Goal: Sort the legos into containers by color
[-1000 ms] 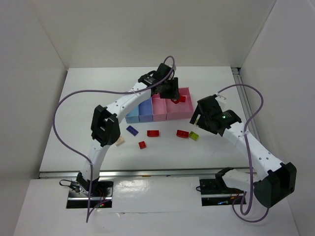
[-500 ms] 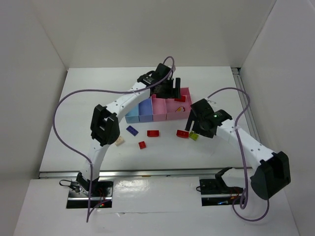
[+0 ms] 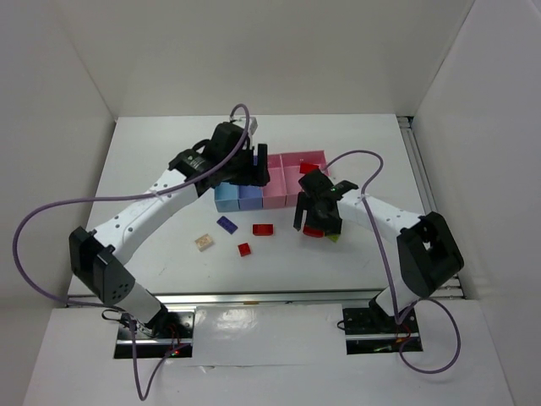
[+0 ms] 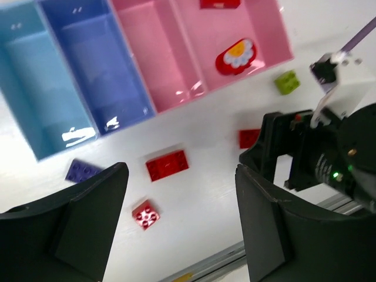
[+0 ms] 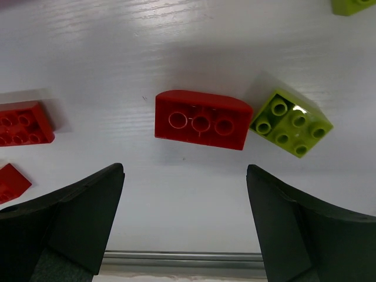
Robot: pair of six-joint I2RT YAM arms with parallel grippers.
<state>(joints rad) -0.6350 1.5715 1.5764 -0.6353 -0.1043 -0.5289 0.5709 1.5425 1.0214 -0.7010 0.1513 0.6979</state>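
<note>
- Our right end effector hangs straight above the red plastic brick with one rounded long side. Its fingers are spread wide, with nothing between them.
- That brick lies flat on the white worktop. It sits just on the near side of the row of four joined plastic bins, in front of the row's wide pink end.
- Its long axis runs from one finger towards the other, so as we stand the fingers would meet its short ends.
- A yellow-green square brick touches, or all but touches, one short end. We judge that the finger on that side could catch it.
- The left end effector, also spread and empty, hangs by the blue end of the row, so the right arm is the nearer.
- The red brick is glossy, with three hollow studs in one line.
</note>
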